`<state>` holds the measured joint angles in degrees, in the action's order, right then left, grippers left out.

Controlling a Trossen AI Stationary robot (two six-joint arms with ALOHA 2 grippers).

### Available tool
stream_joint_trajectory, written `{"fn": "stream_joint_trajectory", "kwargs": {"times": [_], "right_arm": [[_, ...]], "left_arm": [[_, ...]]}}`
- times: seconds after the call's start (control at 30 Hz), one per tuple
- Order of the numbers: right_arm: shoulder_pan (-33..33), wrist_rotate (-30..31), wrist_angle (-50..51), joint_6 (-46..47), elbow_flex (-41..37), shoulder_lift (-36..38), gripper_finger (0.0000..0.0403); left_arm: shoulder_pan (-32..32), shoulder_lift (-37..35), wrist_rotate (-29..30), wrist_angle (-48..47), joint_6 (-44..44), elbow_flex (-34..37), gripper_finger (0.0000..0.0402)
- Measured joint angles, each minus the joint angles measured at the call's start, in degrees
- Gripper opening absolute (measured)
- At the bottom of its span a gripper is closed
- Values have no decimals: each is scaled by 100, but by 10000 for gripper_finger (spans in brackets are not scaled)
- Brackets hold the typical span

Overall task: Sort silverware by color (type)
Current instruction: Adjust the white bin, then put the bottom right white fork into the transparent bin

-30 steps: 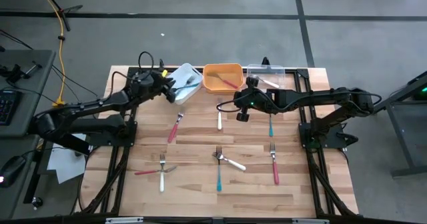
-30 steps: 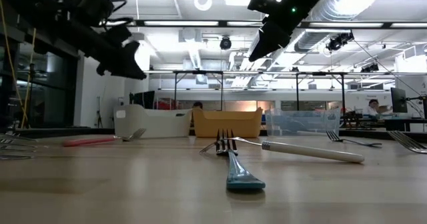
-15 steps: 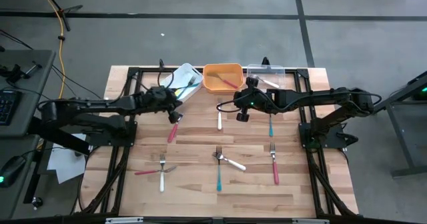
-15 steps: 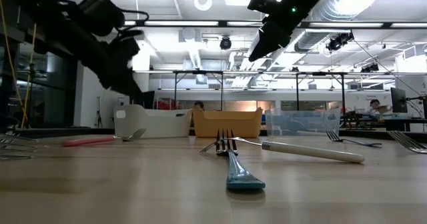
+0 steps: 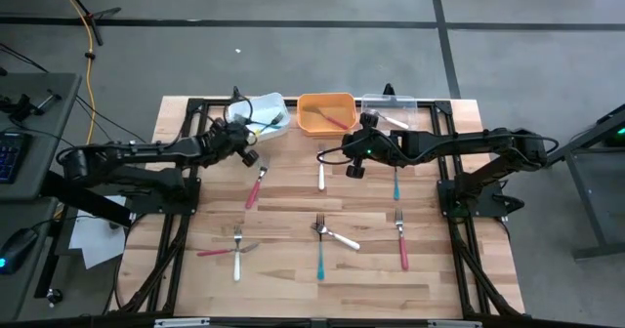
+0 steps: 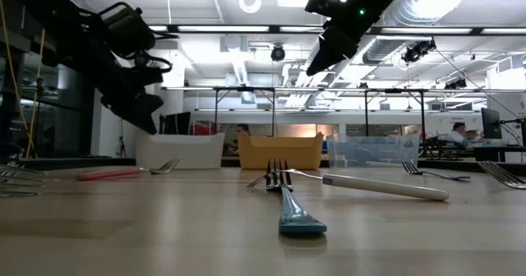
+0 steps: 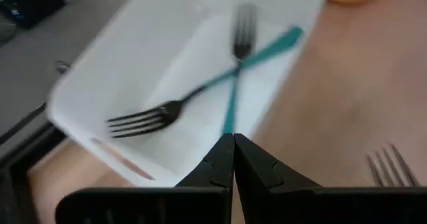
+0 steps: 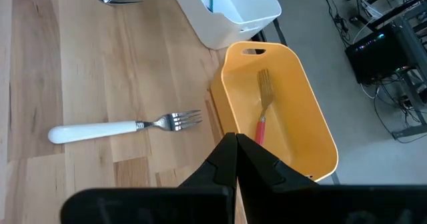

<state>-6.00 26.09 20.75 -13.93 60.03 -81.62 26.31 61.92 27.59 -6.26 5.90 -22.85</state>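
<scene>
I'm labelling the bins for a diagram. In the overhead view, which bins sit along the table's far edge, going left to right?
white bin → orange bin → clear bin

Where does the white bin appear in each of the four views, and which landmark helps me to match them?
High view: white bin, far edge, beside the left gripper.
Low view: left of centre, far back.
Left wrist view: fills the middle, holding two blue forks.
Right wrist view: top edge.
Shared landmark: the orange bin beside it.
</scene>
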Motion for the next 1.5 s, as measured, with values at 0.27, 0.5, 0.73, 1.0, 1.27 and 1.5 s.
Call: {"fn": "stream_joint_trajectory", "kwargs": {"times": [0.27,0.5,0.73,1.0,1.27,1.5], "right_arm": [[2,-13,2,15,0,0,0],[2,-17,9,14,0,0,0],[2,-15,15,17,0,0,0],[2,-17,40,42,0,0,0],[2,-17,48,44,0,0,0],[2,-17,101,44,0,0,0]], "left_arm": [[214,-497,-1891,27,-187,-87,3],[425,25,-1666,-25,-106,-85,3],[811,662,-1769,310,-168,-85,3],[1382,869,-1545,663,-402,-85,3],[1574,714,-1845,570,-413,-83,3],[1215,447,-2377,706,-246,-83,3]]}}
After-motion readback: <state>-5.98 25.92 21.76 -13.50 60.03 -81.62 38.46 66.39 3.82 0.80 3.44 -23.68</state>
